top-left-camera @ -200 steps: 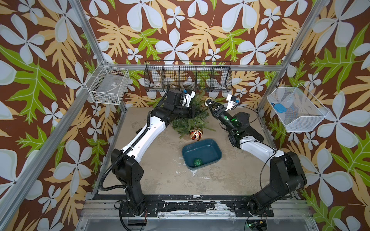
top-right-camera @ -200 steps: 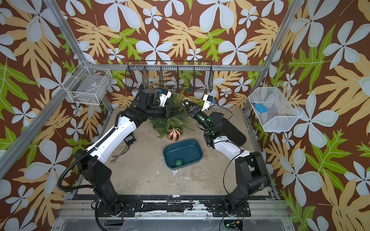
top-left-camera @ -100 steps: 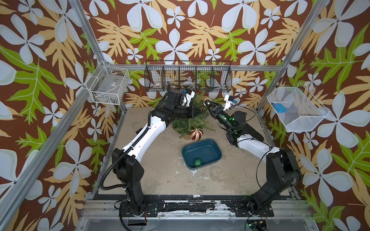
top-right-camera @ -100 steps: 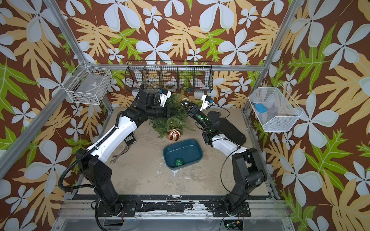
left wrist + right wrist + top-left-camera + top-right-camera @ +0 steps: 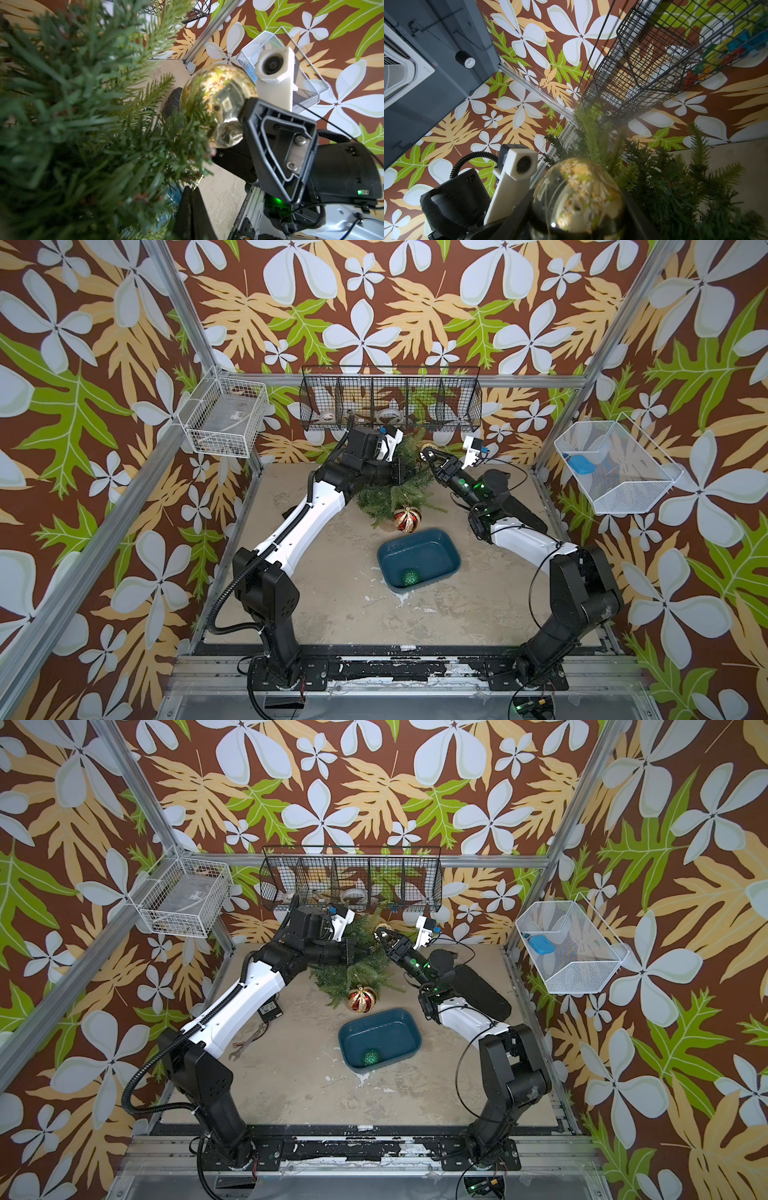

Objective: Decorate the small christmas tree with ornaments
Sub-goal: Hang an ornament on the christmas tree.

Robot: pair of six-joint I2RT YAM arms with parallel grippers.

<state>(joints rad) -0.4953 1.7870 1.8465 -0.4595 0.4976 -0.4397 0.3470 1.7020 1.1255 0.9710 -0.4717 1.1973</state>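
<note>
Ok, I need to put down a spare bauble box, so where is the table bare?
The widest bare patch is the front of the table, between the two arm bases and short of the blue tub. A wrench lies under the left arm. The back is crowded: tree, striped ball, both arms.

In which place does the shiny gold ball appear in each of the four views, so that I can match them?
Top view: gold ball at the tree's far right edge, in the right gripper.
Top view: same spot, below the black wire basket.
Left wrist: middle, against the branches.
Right wrist: bottom middle.
Shared landmark: the small christmas tree.
</note>
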